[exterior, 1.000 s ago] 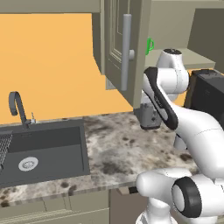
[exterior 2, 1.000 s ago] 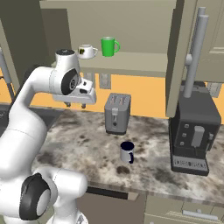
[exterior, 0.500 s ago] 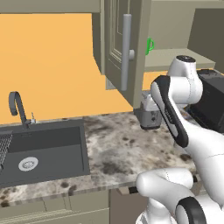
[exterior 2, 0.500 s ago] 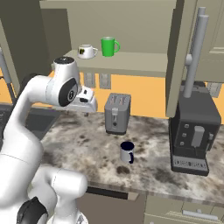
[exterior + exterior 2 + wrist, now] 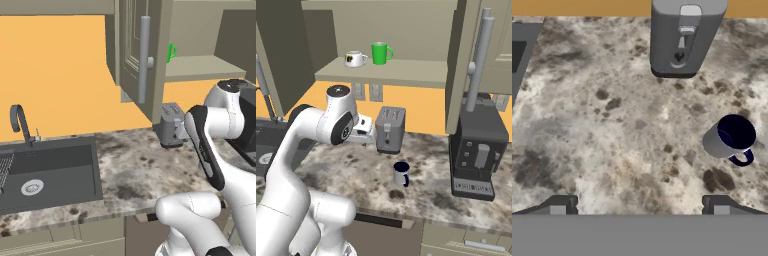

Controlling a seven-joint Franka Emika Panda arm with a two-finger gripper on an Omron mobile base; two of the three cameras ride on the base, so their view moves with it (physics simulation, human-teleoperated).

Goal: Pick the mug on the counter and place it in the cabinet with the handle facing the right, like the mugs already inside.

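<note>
The mug (image 5: pixel 731 138) is pale grey with a dark inside and a thin dark loop handle. It stands upright on the speckled counter (image 5: pixel 612 125), to the right of and beyond my gripper (image 5: pixel 639 207). The gripper hangs above the counter, open, with its fingertips (image 5: pixel 559 205) wide apart and nothing between them. From the right base camera the mug (image 5: pixel 401 174) sits in front of the toaster. The cabinet stands open, its door (image 5: pixel 131 50) swung out, with a green mug (image 5: pixel 381 52) and a white mug (image 5: pixel 355 58) on its shelf (image 5: pixel 406 72). From the left base camera just the green handle (image 5: pixel 171 51) shows.
A grey toaster (image 5: pixel 390 129) stands against the back wall, just right of my hand. A dark coffee machine (image 5: pixel 478 150) sits at the right end of the counter. The sink (image 5: pixel 45 170) and its faucet (image 5: pixel 20 122) lie to the left. The door's long bar handle (image 5: pixel 145 57) juts out.
The arm has swung down and toward the toaster, so the hand now hangs lower over the counter. The mug on the counter and the mugs on the shelf have not moved.
</note>
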